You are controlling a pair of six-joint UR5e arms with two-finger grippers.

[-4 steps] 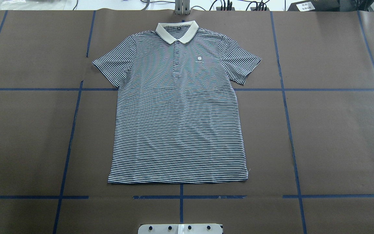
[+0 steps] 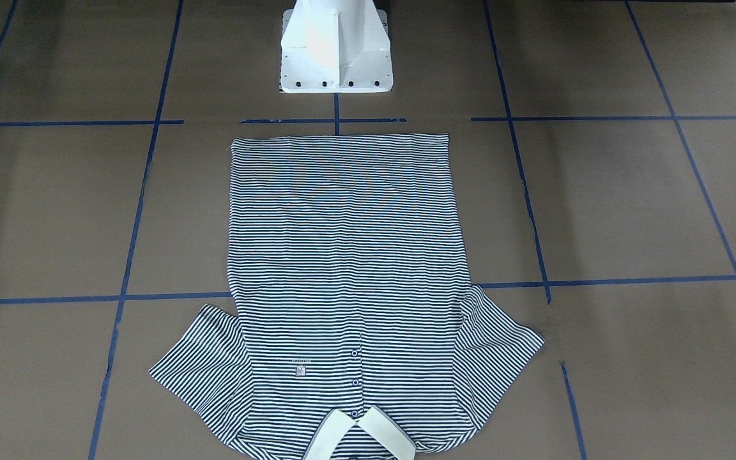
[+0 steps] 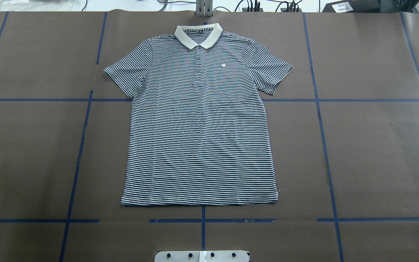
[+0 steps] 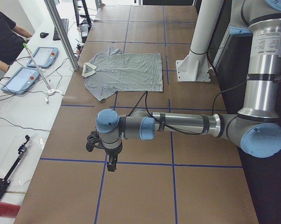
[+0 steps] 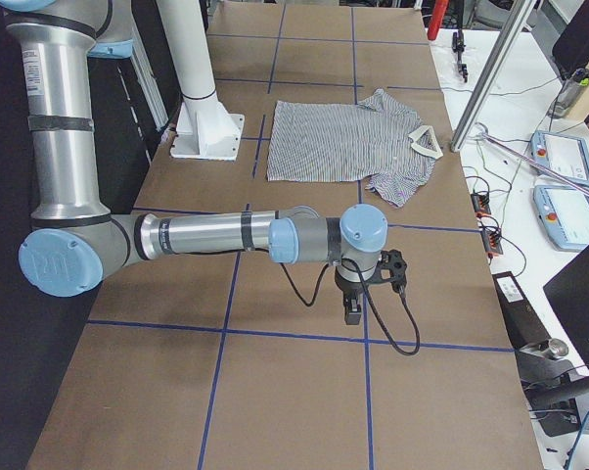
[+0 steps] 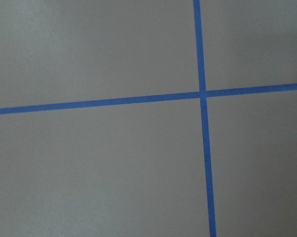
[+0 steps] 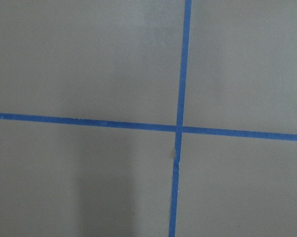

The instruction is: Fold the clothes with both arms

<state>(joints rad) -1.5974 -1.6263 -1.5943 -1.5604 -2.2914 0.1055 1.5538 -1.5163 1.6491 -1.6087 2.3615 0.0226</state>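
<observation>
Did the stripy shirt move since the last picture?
No. In the overhead view the shirt lies just as before: its hem stops just short of the same blue tape line.

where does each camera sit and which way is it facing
Front-facing: across the table, facing the pedestal; shirt with collar nearest; no arms.
Overhead: behind the robot, looking down; collar farthest; no arms.
Exterior left: table's left end; left arm near.
Exterior right: opposite end; right arm near.
Left wrist: down at tape cross; no fingers.
Right wrist: likewise.
Both end views share shirt and pedestal.
</observation>
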